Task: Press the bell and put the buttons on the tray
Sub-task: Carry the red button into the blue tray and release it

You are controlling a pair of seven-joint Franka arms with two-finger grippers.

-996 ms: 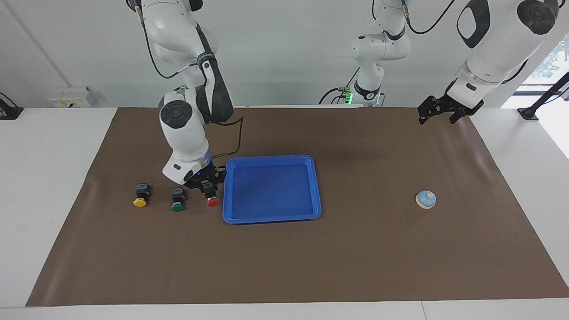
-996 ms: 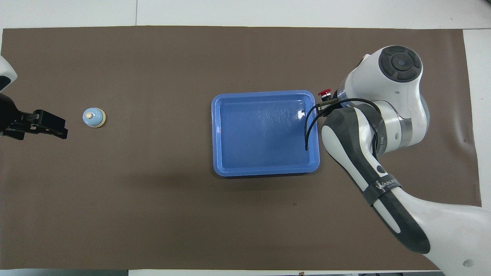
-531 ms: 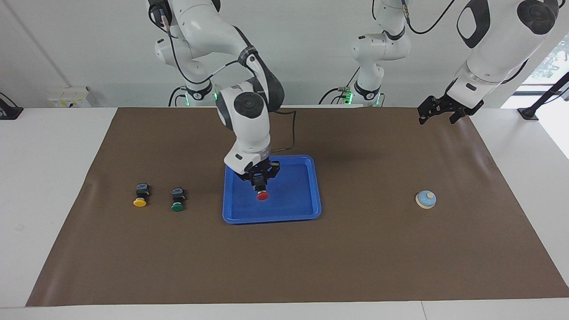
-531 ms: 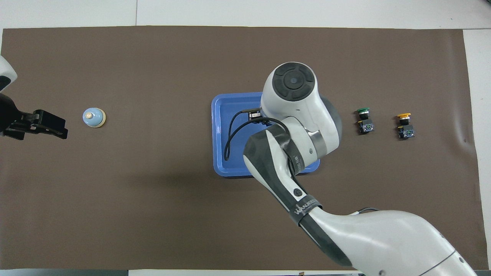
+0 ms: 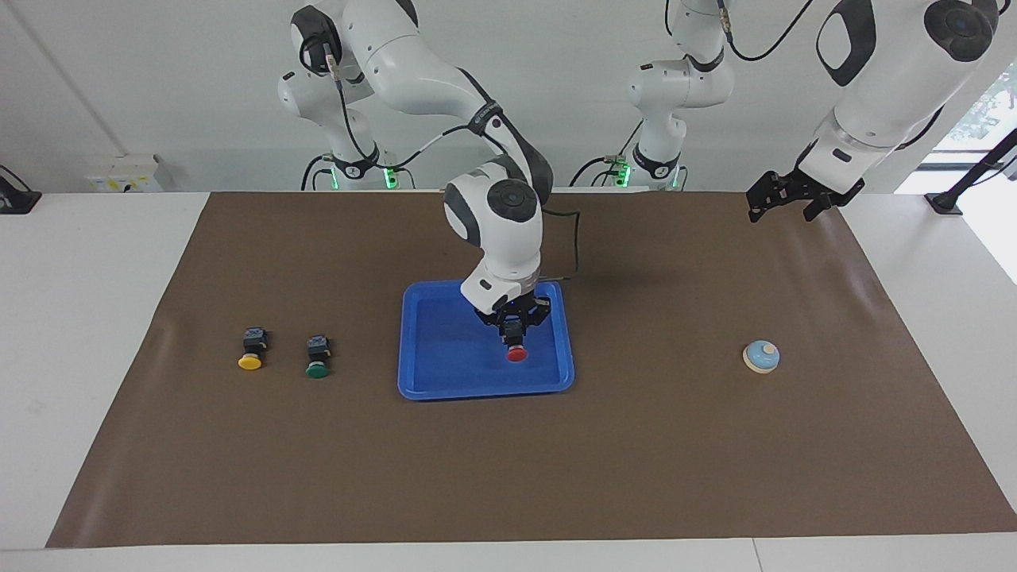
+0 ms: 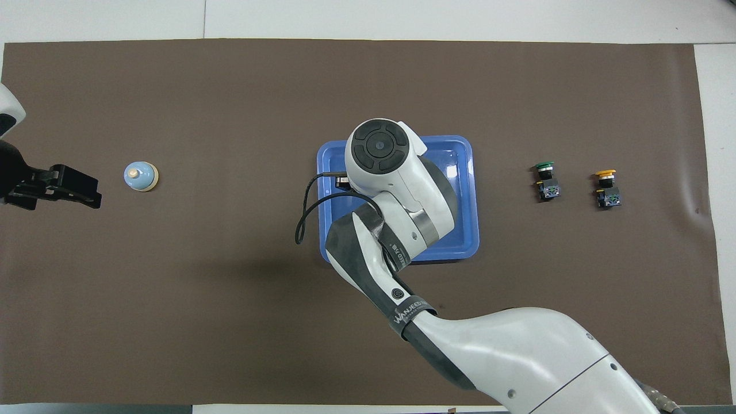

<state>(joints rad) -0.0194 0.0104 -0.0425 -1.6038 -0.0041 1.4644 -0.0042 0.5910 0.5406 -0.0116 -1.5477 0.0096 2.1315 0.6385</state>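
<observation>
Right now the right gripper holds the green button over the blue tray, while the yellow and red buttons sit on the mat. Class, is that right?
Not quite. The facing view shows the right gripper holds the red button over the blue tray; the yellow button and the green button sit on the mat.

Bright, even light, soft shadows under the arms, overexposed window glare at one edge, sharp focus.

I count three buttons: one red button [image 5: 516, 353], one green button [image 5: 318, 369], one yellow button [image 5: 249, 361]. There is one bell [image 5: 761, 357] and one tray [image 5: 445, 381].
</observation>
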